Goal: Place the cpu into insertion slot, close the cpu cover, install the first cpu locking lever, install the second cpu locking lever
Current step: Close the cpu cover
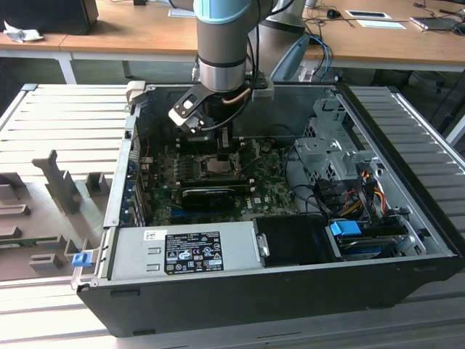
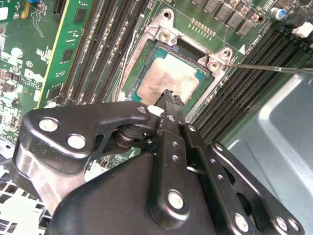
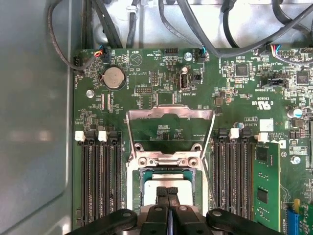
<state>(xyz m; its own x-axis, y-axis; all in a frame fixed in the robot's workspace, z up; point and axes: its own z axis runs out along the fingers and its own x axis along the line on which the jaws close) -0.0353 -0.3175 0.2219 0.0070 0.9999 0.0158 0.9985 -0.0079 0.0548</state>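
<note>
The cpu (image 2: 166, 73) lies flat in the insertion slot (image 2: 164, 46) on the green motherboard (image 3: 161, 98), its silver top showing in both wrist views. My gripper (image 2: 169, 95) stands straight over it, fingers (image 3: 163, 193) shut together, their tips at the near edge of the cpu's (image 3: 150, 188) top; I cannot tell whether they touch it. The cpu cover (image 3: 168, 113) is swung up open behind the slot, with the board showing through its window. A thin locking lever (image 2: 274, 68) sticks out unlatched beside the socket. In the exterior view my gripper (image 1: 221, 145) hangs inside the computer case over the slot (image 1: 218, 166).
Black memory slots (image 3: 100, 181) run along both sides of the socket. A long black card (image 1: 207, 195), the power supply (image 1: 185, 251), a drive cage (image 1: 327, 156) and bundled cables (image 1: 349, 196) crowd the case. Its metal wall (image 3: 34, 122) stands close by.
</note>
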